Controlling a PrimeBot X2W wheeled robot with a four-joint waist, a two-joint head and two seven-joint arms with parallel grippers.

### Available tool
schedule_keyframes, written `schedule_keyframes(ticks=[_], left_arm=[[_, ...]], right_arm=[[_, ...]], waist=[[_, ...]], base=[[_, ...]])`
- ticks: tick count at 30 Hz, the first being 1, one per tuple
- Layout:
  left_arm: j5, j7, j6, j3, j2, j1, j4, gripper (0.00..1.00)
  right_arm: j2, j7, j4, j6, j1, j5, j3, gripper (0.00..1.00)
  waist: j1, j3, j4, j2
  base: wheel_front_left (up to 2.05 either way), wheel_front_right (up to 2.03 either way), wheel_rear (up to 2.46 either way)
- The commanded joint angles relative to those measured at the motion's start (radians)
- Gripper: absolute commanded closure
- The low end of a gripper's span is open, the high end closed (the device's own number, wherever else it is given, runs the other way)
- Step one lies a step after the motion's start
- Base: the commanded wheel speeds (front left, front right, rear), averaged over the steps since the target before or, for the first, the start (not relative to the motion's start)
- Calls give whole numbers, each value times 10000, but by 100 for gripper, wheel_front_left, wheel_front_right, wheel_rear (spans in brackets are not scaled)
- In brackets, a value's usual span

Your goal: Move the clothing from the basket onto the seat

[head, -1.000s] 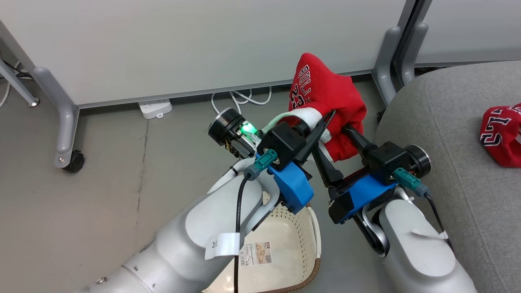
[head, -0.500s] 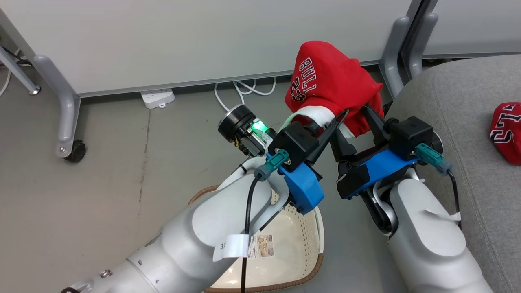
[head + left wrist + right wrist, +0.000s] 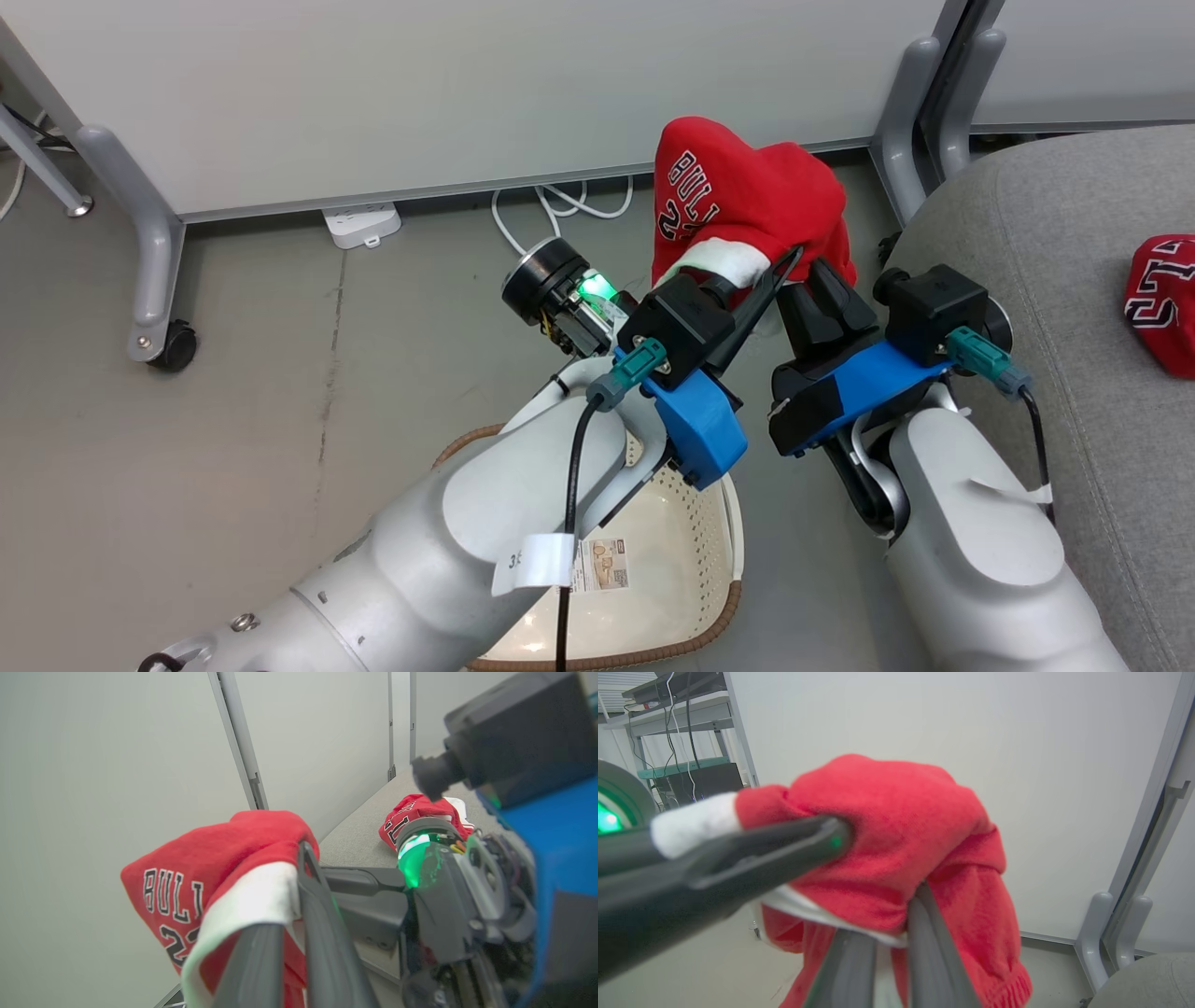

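L end effector point(image 3: 786, 264) clamped on the garment's point(image 3: 747, 196) white trim, R end effector point(image 3: 823, 280) pinching its red fabric. It's bunched, held over the floor btw basket point(image 3: 714, 621) and seat point(image 3: 1027, 280). No clear long axis; lettering runs sideways, cut off by folds. R fingertips buried. Other garment point(image 3: 1162, 299) on seat.

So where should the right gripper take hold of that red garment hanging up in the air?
On the bunched red fold beside the white trim that the left gripper pinches, coming from below on the robot's right, fingers up. The red garment drapes over both grippers and hangs loose beyond, so that near fold gives the firmest bite. The right gripper looks shut right there.
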Motion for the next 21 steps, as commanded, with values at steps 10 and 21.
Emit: schedule_keyframes(ticks=[10,21], left_arm=[[26,-48,73,-33,-2,-125,-25,100],[88,-48,86,-60,-5,-109,13,100]], right_arm=[[-5,-30,153,1,-115,-4,123,100],[-5,-18,241,1,-116,45,188,100]], waist=[[-1,6,18,0],[-1,58,-5,0]], base=[[0,0,0],[0,0,0]])
